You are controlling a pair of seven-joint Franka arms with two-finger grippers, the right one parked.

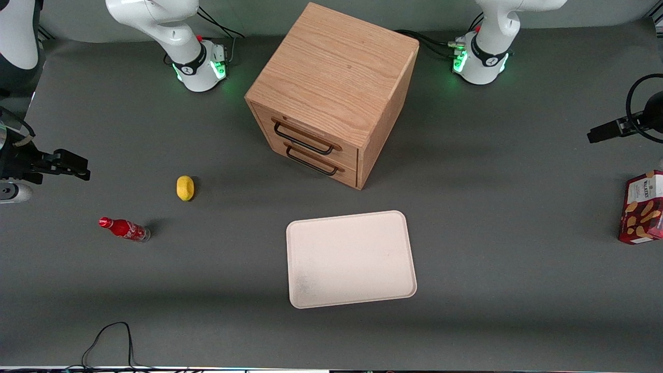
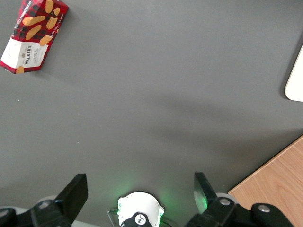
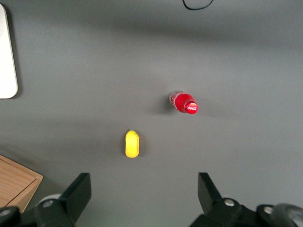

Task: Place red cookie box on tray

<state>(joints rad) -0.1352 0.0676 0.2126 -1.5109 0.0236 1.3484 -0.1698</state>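
Observation:
The red cookie box (image 1: 642, 207) stands on the table at the working arm's end, cut by the picture's edge; it also shows in the left wrist view (image 2: 33, 35), with white label and tan cookie pictures. The pale pinkish-white tray (image 1: 351, 259) lies flat, nearer the front camera than the cabinet, with nothing on it; one corner of it shows in the left wrist view (image 2: 296, 78). My left gripper (image 1: 603, 133) hangs high above the table, farther from the front camera than the box and apart from it. In the wrist view the gripper (image 2: 140, 191) is wide open and empty.
A wooden two-drawer cabinet (image 1: 331, 93) stands mid-table, drawers shut. A yellow lemon (image 1: 185, 187) and a small red soda bottle (image 1: 124, 229) lie toward the parked arm's end. A black cable (image 1: 109, 336) loops at the front edge. The working arm's base (image 2: 139, 215) shows between the fingers.

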